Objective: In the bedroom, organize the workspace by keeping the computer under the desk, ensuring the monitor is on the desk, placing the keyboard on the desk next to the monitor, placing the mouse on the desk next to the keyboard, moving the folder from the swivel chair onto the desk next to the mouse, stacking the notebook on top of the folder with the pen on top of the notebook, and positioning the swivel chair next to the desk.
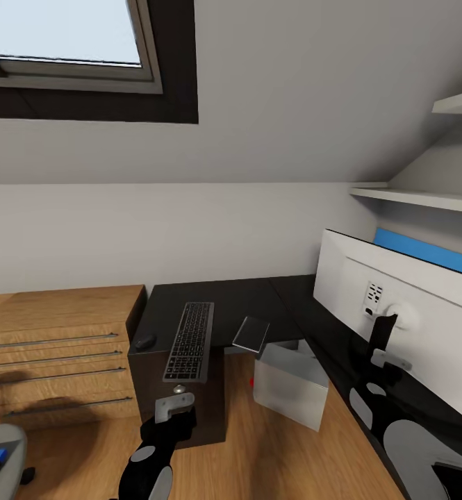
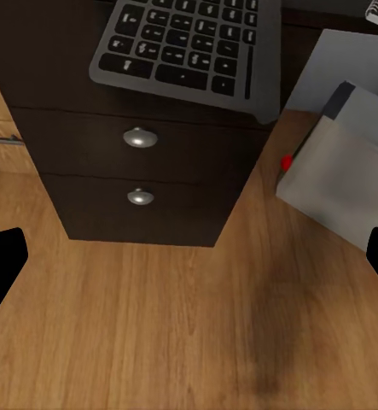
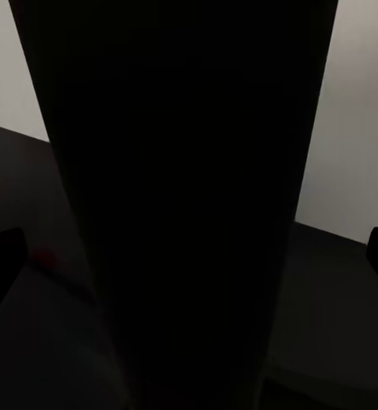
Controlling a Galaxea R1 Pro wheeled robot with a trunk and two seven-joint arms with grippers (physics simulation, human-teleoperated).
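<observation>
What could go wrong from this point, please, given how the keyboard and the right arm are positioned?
1. The slim grey keyboard with black keys overhangs the glossy black desk's front edge above the drawers; a bump from the left pincer could tip it off.
2. The right pincer sits close against the wide monitor's thin black stand, so a careless move might topple the white-backed screen.

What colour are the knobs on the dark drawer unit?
Shiny silver, on the drawer unit; the knobs show best in the left wrist view.

Black-framed skylight [image 1: 71, 42], light wooden drawer cabinet [image 1: 57, 354], white wall shelves [image 1: 425, 198]
</observation>
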